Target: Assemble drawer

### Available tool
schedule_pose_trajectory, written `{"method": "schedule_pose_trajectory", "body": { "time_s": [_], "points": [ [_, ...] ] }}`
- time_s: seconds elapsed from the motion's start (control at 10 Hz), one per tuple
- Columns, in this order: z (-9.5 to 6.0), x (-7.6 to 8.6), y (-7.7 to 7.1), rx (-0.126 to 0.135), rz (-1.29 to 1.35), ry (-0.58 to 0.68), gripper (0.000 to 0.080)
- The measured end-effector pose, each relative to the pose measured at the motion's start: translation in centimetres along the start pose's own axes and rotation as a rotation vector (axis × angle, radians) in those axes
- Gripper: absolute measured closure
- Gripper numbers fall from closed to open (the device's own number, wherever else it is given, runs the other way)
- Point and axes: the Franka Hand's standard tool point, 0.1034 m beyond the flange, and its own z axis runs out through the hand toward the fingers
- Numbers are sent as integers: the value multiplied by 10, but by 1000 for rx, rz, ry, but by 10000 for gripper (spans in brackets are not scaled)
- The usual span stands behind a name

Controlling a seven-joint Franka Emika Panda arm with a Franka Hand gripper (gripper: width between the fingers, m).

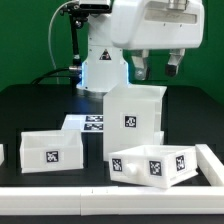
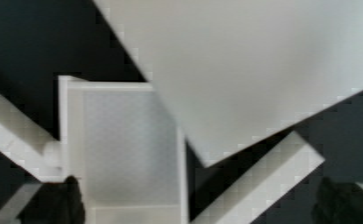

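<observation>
Gripper [image 1: 158, 68] is hovering spread and empty above the right tray, beside the casing [image 1: 135, 118], which is standing upright in the middle of the bench [image 1: 30, 105]. A grasp on the right tray is probably being lined up, calling for a straight descent. The left tray [image 1: 50, 150] is sitting well apart; the right tray [image 1: 152, 165] is crowding the casing's near side, leaving little room before the white rail [image 1: 90, 188].

A big white box [image 2: 249, 70] fills much of the frame, one corner pointing toward a speckled white panel [image 2: 121, 150] close beside it. Dark desk [image 2: 27, 40] lies around them. The pincer [image 2: 192, 208] shows blurred, its tips wide apart.
</observation>
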Motion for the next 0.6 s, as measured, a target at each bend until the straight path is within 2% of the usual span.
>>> {"method": "schedule_pose_trajectory", "body": {
  "time_s": [0.2,0.3,0.6],
  "points": [
    [-11,20,29,41,-43,-59,150],
    [-15,27,40,79,-86,-56,150],
    [-15,28,40,84,-79,-55,150]
  ]
}}
